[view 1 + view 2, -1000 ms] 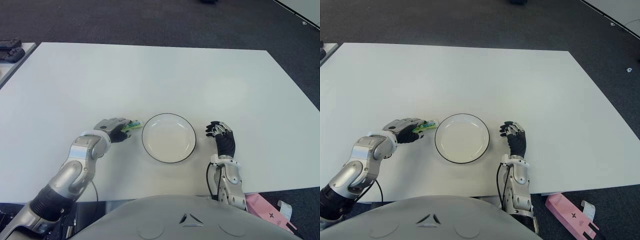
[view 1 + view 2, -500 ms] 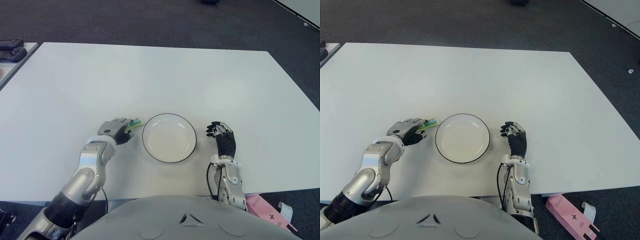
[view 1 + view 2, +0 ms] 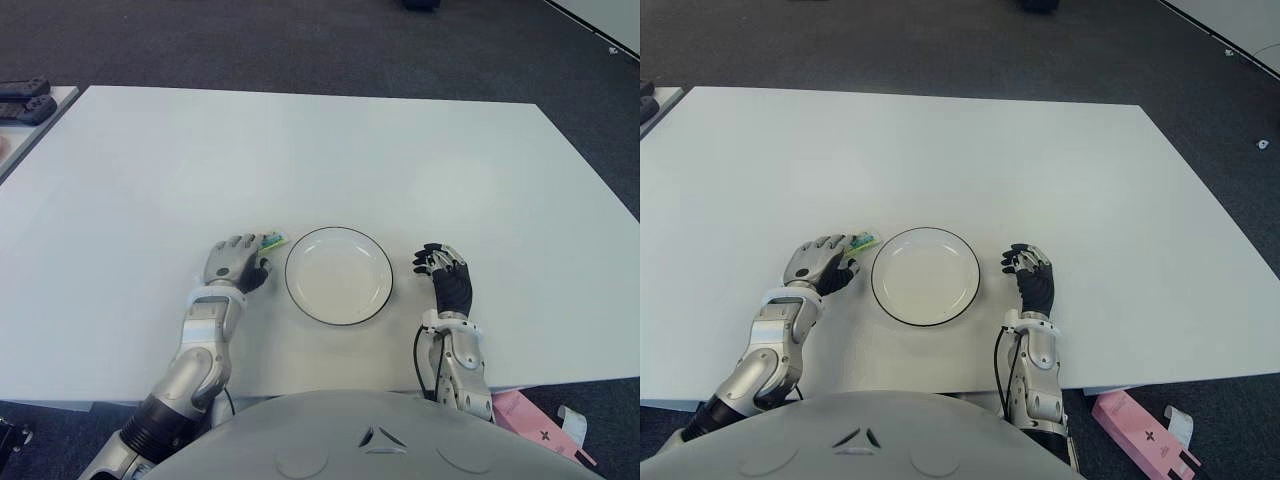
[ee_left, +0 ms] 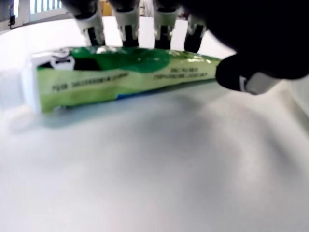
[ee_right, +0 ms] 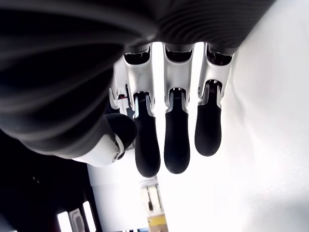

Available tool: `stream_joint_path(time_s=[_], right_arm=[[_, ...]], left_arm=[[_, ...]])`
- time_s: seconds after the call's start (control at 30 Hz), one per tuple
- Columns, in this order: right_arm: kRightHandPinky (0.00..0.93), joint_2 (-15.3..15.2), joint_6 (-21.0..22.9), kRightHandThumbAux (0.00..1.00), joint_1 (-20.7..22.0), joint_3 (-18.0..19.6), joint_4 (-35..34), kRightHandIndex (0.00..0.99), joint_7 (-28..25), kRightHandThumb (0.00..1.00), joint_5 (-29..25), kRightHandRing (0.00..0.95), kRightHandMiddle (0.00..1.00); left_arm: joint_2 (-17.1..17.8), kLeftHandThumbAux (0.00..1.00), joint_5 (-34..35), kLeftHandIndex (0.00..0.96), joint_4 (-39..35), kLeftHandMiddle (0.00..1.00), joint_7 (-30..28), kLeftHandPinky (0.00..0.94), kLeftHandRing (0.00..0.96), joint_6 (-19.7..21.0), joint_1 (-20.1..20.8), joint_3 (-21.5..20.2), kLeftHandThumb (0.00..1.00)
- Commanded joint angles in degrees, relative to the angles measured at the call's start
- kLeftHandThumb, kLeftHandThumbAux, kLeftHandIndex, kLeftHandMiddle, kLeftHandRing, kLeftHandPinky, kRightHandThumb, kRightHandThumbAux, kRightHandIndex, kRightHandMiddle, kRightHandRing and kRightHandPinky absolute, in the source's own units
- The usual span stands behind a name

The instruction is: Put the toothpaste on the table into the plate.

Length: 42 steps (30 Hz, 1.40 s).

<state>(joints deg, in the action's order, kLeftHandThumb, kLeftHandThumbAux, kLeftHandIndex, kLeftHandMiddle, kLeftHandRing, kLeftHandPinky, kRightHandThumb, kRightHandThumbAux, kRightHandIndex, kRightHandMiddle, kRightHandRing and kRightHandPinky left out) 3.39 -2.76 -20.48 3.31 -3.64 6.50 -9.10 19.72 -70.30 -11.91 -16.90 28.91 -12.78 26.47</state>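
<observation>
The toothpaste (image 4: 120, 77), a green tube with a white cap, lies flat on the white table (image 3: 300, 150) just left of the plate. My left hand (image 3: 245, 262) covers it, so only its tip (image 3: 273, 240) shows in the eye views. In the left wrist view the fingers (image 4: 126, 21) curl down along the tube's far side and the thumb presses at its near edge. The white plate (image 3: 338, 232) with a dark rim holds nothing. My right hand (image 3: 443, 268) shows to the right of the plate, its fingers (image 5: 176, 140) loosely extended and holding nothing.
A pink box (image 3: 530, 415) lies on the floor past the table's near right corner. Dark objects (image 3: 22, 95) sit on a neighbouring surface at the far left. Bare tabletop stretches behind the plate.
My left forearm has swung in toward my body and the hand has turned to point forward. The toothpaste stays beside the plate. The right hand has not moved.
</observation>
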Motion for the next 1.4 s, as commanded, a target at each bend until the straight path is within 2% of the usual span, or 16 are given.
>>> stream_joint_path(time_s=[0.03, 0.43, 0.6, 0.97, 1.4], right_arm=[[0.534, 2.27, 2.74, 0.723, -1.56, 0.27, 2.31, 0.430, 0.55, 0.709, -0.74, 0.536, 0.546], [0.530, 1.90, 1.98, 0.723, -1.67, 0.16, 2.50, 0.430, -0.01, 0.709, -0.77, 0.534, 0.545], [0.533, 1.84, 1.88, 0.723, -1.72, 0.15, 2.46, 0.430, -0.19, 0.709, -0.78, 0.534, 0.542], [0.533, 1.97, 2.02, 0.723, -1.84, 0.26, 2.26, 0.429, 0.13, 0.709, -0.62, 0.536, 0.541], [0.535, 2.16, 2.27, 0.723, -1.84, 0.38, 2.10, 0.429, 0.19, 0.710, -0.90, 0.537, 0.540]], left_arm=[[-1.83, 0.275, 4.15, 0.000, 7.90, 0.037, 1.14, 0.134, 0.069, 0.43, -2.59, -0.36, 0.689], [-1.68, 0.250, 6.92, 0.000, 12.52, 0.066, 5.40, 0.153, 0.110, -3.34, -1.30, -1.39, 0.691], [-1.50, 0.237, 8.38, 0.000, 13.89, 0.083, 6.55, 0.191, 0.136, -4.84, -0.89, -2.05, 0.682], [-1.09, 0.260, 12.90, 0.000, 14.31, 0.099, 6.52, 0.233, 0.165, -7.20, -0.62, -4.08, 0.717], [-0.11, 0.250, 15.09, 0.000, 14.79, 0.123, 7.25, 0.256, 0.197, -9.15, -0.33, -4.80, 0.720]])
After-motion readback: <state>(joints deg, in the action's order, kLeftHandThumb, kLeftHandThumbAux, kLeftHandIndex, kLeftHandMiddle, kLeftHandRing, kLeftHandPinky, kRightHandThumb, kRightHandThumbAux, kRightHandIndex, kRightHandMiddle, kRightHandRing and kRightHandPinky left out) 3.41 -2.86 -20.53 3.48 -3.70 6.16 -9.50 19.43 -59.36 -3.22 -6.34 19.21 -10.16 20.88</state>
